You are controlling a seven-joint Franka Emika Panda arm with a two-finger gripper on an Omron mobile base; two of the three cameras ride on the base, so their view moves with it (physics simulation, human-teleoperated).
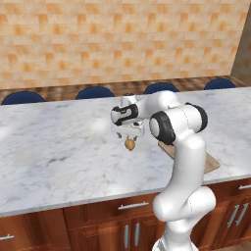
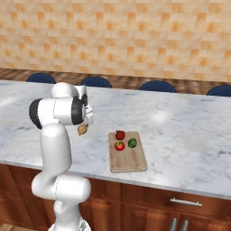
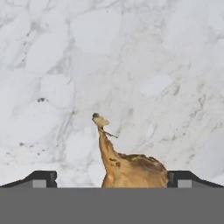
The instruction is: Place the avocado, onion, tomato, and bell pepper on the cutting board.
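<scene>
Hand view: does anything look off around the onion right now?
Nothing stands out. The tan-yellow onion bulb with its pointed stem sits on the white marble counter between the open end effector fingertips, intact, with no spill or damage visible.

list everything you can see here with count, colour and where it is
onion: 1, tan-yellow, on the counter between the open fingers
cutting board: 1, light-brown wood, near the counter's front edge
red round vegetables: 2, red, on the board's far end
green vegetable: 1, dark green, on the board beside the red ones
counter: 1, white-grey marble, over brown cabinets
chairs: 4, dark blue, behind the counter
wall: 1, orange-tan tile, at the back
arm: 1, white with dark joints
hand: 1, open, low around the onion
</scene>
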